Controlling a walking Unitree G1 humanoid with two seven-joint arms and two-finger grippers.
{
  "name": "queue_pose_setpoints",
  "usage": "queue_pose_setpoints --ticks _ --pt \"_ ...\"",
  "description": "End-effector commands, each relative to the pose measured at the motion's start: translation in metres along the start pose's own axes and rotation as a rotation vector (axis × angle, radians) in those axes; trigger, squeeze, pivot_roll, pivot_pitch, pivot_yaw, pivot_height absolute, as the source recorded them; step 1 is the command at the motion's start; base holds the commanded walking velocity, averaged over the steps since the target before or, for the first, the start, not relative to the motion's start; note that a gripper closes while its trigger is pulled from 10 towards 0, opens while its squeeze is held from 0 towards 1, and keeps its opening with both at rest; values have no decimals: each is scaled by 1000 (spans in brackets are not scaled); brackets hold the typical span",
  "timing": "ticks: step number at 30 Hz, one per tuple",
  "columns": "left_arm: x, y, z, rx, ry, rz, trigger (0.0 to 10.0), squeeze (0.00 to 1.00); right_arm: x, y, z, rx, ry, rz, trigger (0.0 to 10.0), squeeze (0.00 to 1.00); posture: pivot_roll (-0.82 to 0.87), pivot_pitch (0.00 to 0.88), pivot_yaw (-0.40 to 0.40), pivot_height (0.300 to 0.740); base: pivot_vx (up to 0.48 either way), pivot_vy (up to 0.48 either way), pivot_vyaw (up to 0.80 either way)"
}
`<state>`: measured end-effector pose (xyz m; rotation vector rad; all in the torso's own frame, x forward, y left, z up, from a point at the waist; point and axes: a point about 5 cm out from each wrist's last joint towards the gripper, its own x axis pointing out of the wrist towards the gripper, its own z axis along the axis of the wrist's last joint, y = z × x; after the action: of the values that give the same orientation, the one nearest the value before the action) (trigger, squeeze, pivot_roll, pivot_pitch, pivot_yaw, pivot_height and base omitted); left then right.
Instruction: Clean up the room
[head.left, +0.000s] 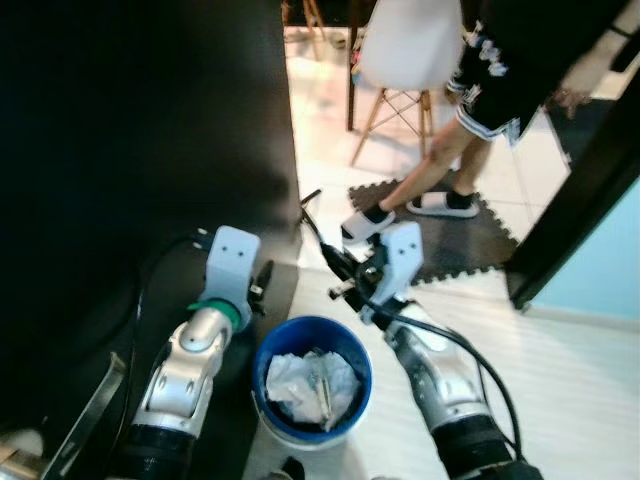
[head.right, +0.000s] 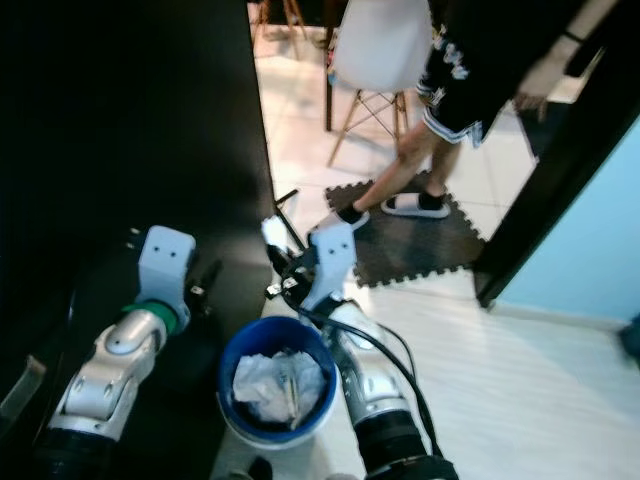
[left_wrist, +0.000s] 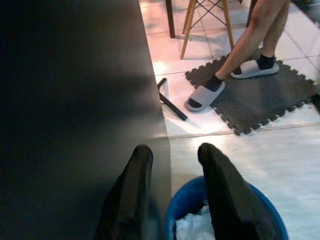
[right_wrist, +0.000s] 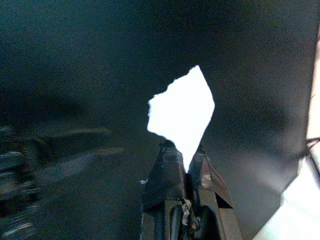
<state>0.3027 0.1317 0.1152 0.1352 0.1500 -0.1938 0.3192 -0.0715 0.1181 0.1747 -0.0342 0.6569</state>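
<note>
Above the blue bin (head.left: 268, 360), the right gripper (right_wrist: 184, 152) has its fingers clamped on a white paper scrap (right_wrist: 181, 113) that could flutter past the rim onto the floor, while the left gripper (left_wrist: 172, 157) hovers, fingers apart.

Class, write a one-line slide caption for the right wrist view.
Right claw shut on a white paper scrap against a dark surface.

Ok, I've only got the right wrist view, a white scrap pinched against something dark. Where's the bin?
Observer: The blue bucket is between the two arms, behind and below the right hand holding the scrap.
Operator: Anything in it?
Observer: Crumpled white paper.
Operator: Is anyone near?
Observer: A person stands ahead on a dark foam mat.
</note>
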Motion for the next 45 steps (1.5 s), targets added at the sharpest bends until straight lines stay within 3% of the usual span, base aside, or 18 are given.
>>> queue_pose_setpoints --ticks 1,11,13,18,19,21,23,27,28,30,31,36,37,39,40,45 --pt "-3 0 -2 -4 18 -6 10000 0 0 -2 -5 2 25 0 10000 0 -61 41 111 740 0 0 0" --pt "-16 4 -6 -3 36 5 10000 0 15 -12 -6 -38 78 -43 10000 0 -6 103 109 740 0 0 0" --pt "-30 8 -6 0 48 15 10000 0 25 -12 -19 -48 177 -77 10000 0 41 161 106 740 0 0 0" --pt "-48 12 -2 1 58 13 10000 0 30 -4 -33 -42 266 -60 10000 0 82 214 104 740 0 0 0" --pt "-60 13 1 2 66 0 10000 0 30 1 -43 -61 330 -44 10000 0 99 238 104 740 0 0 0" --pt "-60 13 1 2 66 0 10000 0 30 1 -43 -61 330 -44 10000 0 99 238 104 740 0 0 0" --pt "-74 16 2 6 73 -6 10000 0 26 4 -53 -86 381 -39 10000 0 126 273 105 740 0 0 0" --pt "-79 17 3 7 79 -7 10000 0 25 7 -57 -81 393 -34 10000 0 130 277 105 740 0 0 0" --pt "-87 17 3 8 88 -4 10000 0 25 10 -61 -84 401 -31 10000 918 159 294 108 740 0 0 0" --pt "-87 17 3 8 88 -4 10000 0 25 10 -61 -84 401 -31 10000 918 159 294 108 740 0 0 0" --pt "-92 16 2 6 96 -1 10000 0 27 13 -61 -82 391 -32 10000 1000 165 294 108 740 0 0 0" --pt "-92 8 6 2 99 -15 10000 0 40 15 -43 -57 275 -31 10000 1000 154 274 107 740 0 0 0" --pt "-90 8 7 1 98 -18 10000 0 40 14 -42 -59 270 -30 10000 588 146 264 107 740 0 0 0" --pt "-90 8 7 1 98 -18 10000 0 40 14 -42 -59 270 -30 10000 588 146 264 107 740 0 0 0" --pt "-90 8 7 0 101 -20 10000 0 40 14 -41 -62 271 -30 10000 0 146 264 107 740 0 0 0" --pt "-75 7 14 2 72 -27 10000 0 29 1 -45 -49 271 -48 10000 0 91 218 115 740 0 0 0"
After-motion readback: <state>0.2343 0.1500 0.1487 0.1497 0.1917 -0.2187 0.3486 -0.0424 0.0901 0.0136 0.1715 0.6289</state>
